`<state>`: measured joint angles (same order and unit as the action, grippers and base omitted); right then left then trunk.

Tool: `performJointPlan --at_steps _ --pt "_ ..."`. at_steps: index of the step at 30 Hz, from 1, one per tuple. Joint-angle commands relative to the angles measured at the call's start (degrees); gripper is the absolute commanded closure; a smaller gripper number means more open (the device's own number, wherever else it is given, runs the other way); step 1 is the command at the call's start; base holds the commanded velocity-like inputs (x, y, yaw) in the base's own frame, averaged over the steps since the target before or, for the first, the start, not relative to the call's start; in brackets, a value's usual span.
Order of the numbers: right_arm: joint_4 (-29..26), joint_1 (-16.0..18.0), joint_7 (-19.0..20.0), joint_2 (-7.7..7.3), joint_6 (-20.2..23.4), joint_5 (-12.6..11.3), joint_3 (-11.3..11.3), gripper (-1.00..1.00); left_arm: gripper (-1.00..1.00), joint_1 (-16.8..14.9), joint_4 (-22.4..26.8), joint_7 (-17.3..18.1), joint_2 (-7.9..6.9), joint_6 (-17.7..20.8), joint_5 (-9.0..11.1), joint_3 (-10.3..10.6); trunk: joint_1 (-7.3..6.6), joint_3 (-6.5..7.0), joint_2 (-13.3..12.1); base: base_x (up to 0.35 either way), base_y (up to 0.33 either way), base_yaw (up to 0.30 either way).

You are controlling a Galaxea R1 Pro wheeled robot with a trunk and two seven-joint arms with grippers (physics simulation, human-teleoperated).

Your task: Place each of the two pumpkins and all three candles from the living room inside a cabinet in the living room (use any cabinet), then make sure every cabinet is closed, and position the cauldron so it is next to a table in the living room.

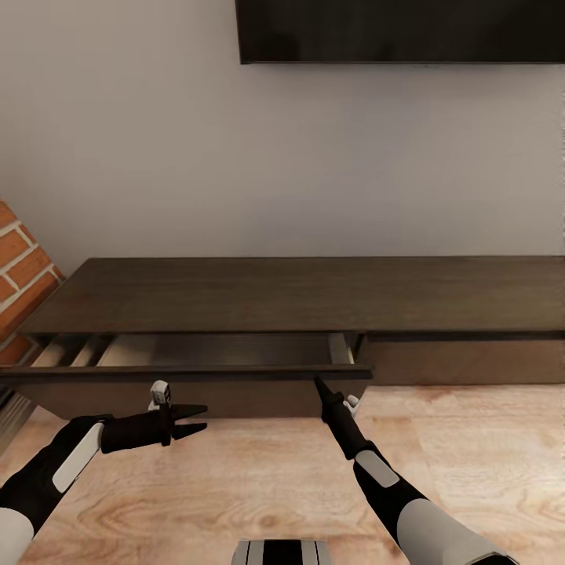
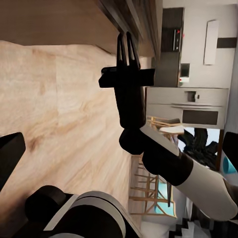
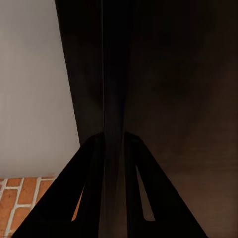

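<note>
Right gripper (image 1: pixel 320 384): fingers pinched on the top edge of the open drawer front (image 1: pixel 188 373), near its right end; the right wrist view has a finger on each side of that edge
Left gripper (image 1: pixel 200 418): spread a little, nothing in it, hanging in front of the drawer front just above the wood floor (image 1: pixel 259 479)
Cabinet (image 1: pixel 314 294): long, low, dark brown, against the pale wall (image 1: pixel 196 157)
Drawer: left one pulled out, pale inside, contents can't really be made out
Brick (image 1: pixel 20 275): at the cabinet's left end
Screen (image 1: pixel 400 31): dark, on the wall above
</note>
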<state>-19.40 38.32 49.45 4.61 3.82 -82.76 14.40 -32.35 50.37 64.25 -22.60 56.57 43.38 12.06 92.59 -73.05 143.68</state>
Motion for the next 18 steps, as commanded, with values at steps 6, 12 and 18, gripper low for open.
performJointPlan --at_steps 6,12,18 --pt "0.16 0.00 0.20 -0.04 0.65 -0.61 0.19 1.00 -1.00 -0.03 -0.01 0.09 -0.07 0.29 0.22 0.16 -0.04 -0.05 0.02 -0.251 0.000 0.000" --pt "0.16 0.00 0.20 -0.04 0.81 -0.57 0.19 1.00 -1.00 -0.03 -0.01 0.09 -0.07 0.29 0.22 0.16 -0.04 -0.05 0.02 -0.095 0.000 0.000" --pt "0.16 0.00 0.20 -0.04 0.90 -0.53 0.22 1.00 -1.00 -0.04 -0.01 0.09 -0.07 0.29 0.29 0.12 -0.04 -0.05 0.02 -0.142 0.000 0.000"
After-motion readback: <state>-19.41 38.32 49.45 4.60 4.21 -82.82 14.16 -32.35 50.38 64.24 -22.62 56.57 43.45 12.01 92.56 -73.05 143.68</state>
